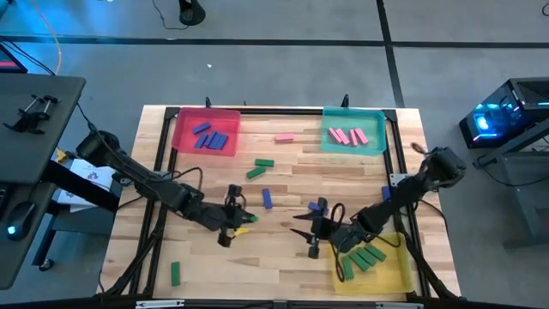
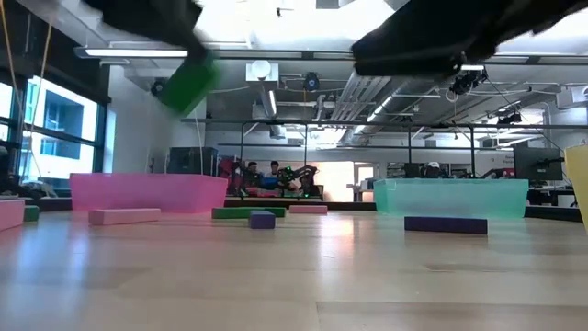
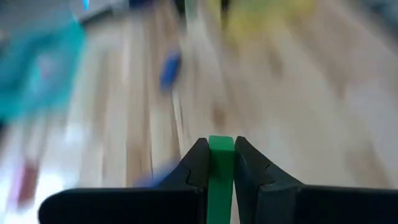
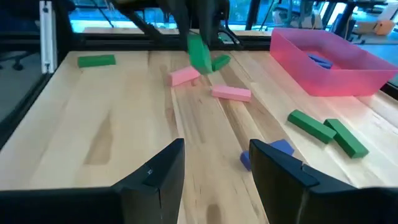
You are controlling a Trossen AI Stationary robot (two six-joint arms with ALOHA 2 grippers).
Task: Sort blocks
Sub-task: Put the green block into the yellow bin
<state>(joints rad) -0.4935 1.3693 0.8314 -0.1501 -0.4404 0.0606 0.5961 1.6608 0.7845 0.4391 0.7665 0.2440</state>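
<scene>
Blocks: one green block pinched in my left tool, lifted off the counter.
It looks light, stiff and smooth, so I grip its flat sides; others lie scattered, and my right tool hangs open near the yellow tray.

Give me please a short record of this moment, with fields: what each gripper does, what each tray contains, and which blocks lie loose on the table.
left gripper: shut on a green block, lifted above the table
right gripper: open, empty, high over the table beside the yellow tray
pink tray: blue-purple blocks
teal tray: pink blocks
yellow tray: green blocks
loose blocks: a green pair, a pink one, some blue-purple ones, a green one near the front left corner
</scene>
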